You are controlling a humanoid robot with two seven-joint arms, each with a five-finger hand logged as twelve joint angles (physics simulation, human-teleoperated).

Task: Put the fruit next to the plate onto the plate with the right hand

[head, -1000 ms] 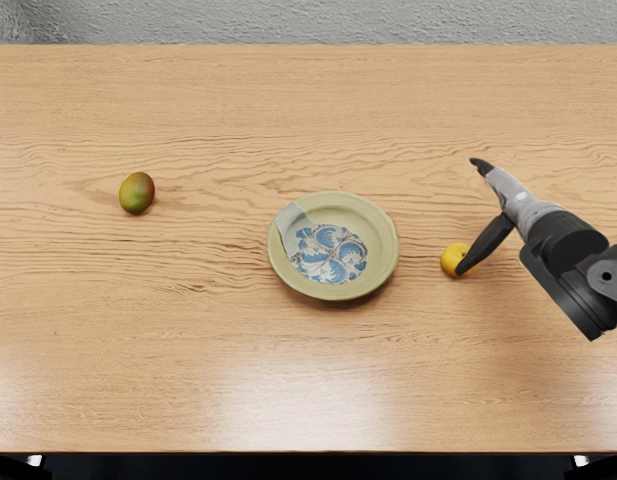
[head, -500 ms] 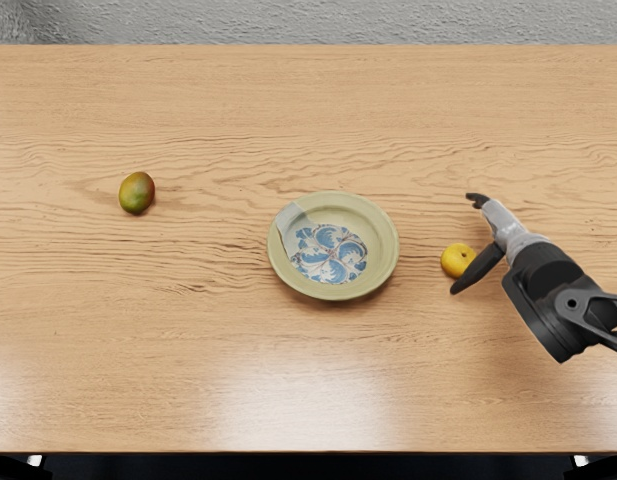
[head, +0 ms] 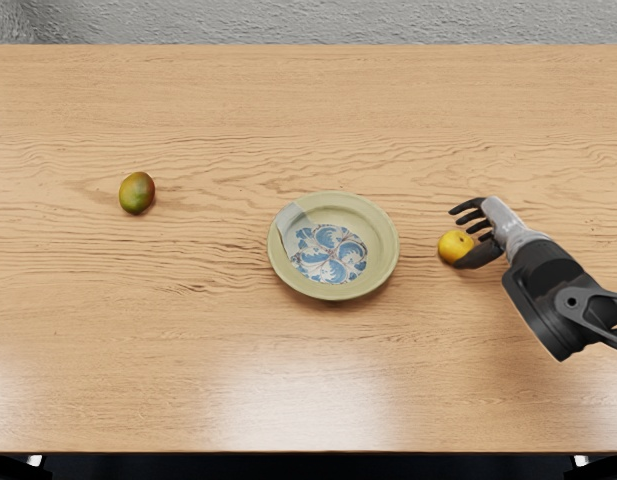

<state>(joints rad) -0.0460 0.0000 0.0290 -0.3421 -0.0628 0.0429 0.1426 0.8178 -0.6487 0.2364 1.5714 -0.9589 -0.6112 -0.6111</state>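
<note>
A small yellow fruit (head: 451, 245) lies just right of the green plate with a blue pattern (head: 378, 222), about a fruit's width from the rim. My right hand (head: 462, 240) comes in from the right edge and is curled on this fruit. The thumb presses its lower right side and the fingers (head: 468, 212) hook over its top right. The fruit's left half shows fully. I cannot tell whether it rests on the table or is raised off it. The plate holds no fruit. The left arm is out of view.
A green-red mango (head: 136, 192) lies far to the left on the wooden table (head: 308, 380). The black forearm (head: 553, 295) slants in over the table's right side.
The straight fingers have curled in around the yellow fruit. The hand shifted slightly left, and the fruit moved a little toward the far side of the table.
</note>
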